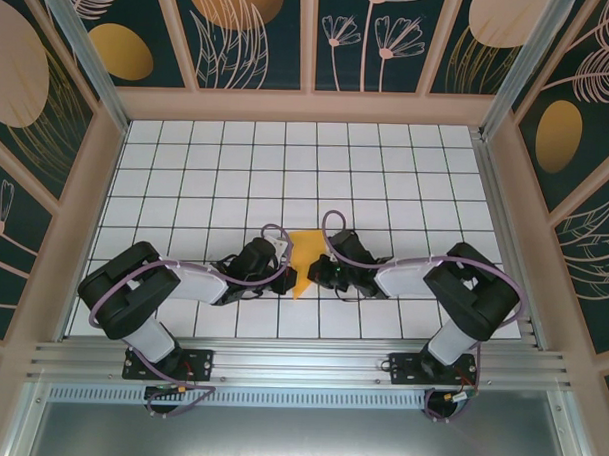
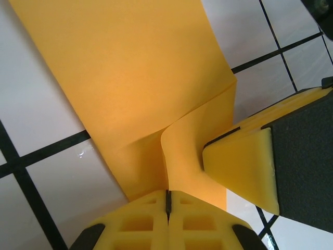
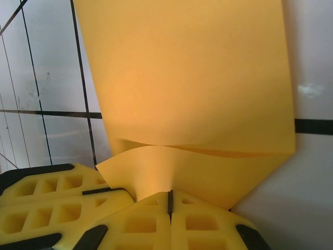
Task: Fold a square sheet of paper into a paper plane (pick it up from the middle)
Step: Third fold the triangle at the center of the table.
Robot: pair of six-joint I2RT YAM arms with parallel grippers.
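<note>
Orange-yellow paper (image 1: 302, 263) is pinched in clamped jaws of left gripper (image 2: 167, 200) and right gripper (image 3: 169, 200).

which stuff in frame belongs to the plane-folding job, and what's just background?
Job:
- orange-yellow paper, partly folded
- left gripper, shut on the paper
- right gripper, shut on the paper

Background:
- white grid table
- patterned walls

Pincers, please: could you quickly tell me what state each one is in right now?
Left pincer: shut on the orange sheet of paper.
Right pincer: shut on the same sheet of paper.
</note>
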